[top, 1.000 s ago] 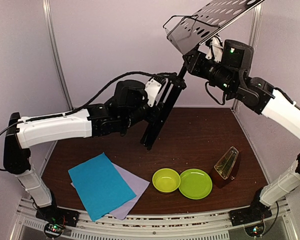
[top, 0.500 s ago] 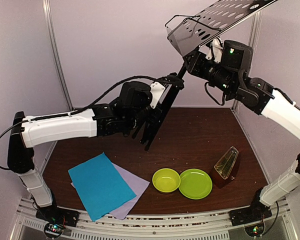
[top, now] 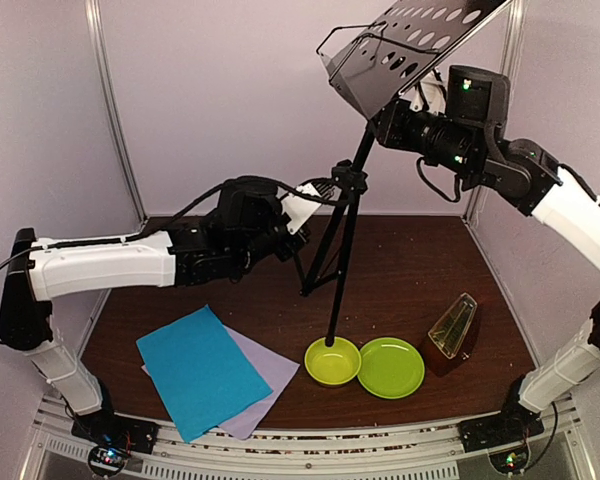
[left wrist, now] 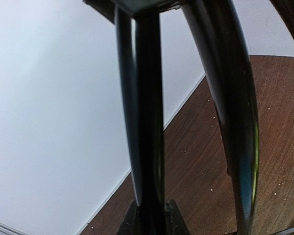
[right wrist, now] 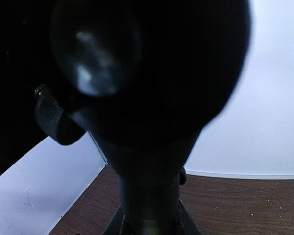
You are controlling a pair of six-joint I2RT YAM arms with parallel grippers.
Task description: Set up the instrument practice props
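Observation:
The black music stand [top: 410, 45] hangs in the air, nearly upright, its perforated desk at the top of the top view. My right gripper [top: 392, 118] is shut on its pole just under the desk; in the right wrist view the jaws [right wrist: 149, 220] clamp the dark pole [right wrist: 149, 186]. My left gripper [top: 318, 225] is shut on one tripod leg [left wrist: 148, 122], its jaws [left wrist: 149, 215] pressed to both sides. The pole's foot [top: 330, 340] hovers at the lime-green bowl's far rim. The cyan sheet [top: 202, 370] lies on the lilac sheet [top: 270, 372] at front left. The brown metronome [top: 452, 327] stands at front right.
A lime-green bowl [top: 332, 362] and a lime-green plate [top: 391, 367] sit side by side at the front middle. Grey walls and metal posts [top: 115, 110] close in the brown table [top: 410, 270] on three sides.
My left gripper has closed on a tripod leg. The stand has swung from a slant to nearly upright, a leg spreading out, and its foot has come forward to the bowl.

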